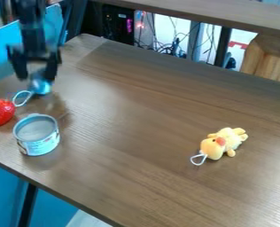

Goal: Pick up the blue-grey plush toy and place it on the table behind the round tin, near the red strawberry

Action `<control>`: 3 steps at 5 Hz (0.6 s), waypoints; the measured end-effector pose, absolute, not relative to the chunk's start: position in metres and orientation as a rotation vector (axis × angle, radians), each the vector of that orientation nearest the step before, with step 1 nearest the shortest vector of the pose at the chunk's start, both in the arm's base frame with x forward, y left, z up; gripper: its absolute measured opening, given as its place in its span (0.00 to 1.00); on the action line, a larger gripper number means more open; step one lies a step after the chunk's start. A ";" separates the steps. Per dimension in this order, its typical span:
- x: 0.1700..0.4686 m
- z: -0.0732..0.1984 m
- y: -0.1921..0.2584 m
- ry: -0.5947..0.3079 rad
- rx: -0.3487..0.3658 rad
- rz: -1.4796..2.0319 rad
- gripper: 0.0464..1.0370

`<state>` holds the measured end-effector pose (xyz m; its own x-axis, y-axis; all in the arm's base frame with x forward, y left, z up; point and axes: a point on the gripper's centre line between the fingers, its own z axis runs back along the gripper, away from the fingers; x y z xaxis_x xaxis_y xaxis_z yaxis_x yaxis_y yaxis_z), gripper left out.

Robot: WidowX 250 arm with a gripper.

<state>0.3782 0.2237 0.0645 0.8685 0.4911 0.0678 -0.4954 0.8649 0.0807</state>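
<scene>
my gripper [36,77] hangs pointing down at the table's upper left, fingers spread apart, right by the shiny blue thing [41,86] near the strawberry [1,111].

Gripper [36,78] blurred. Blue item [41,87] just beneath it blurred, kind unclear. Arm [33,29] above gripper cut off by top edge.

Shiny blue, looped object [41,87], left part of table [136,111]
</scene>
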 end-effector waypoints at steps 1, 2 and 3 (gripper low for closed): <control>0.384 0.131 0.219 -0.188 0.172 0.458 0.96; 0.378 0.136 0.200 -0.165 0.203 0.371 0.96; 0.345 0.142 0.181 -0.105 0.201 0.233 0.96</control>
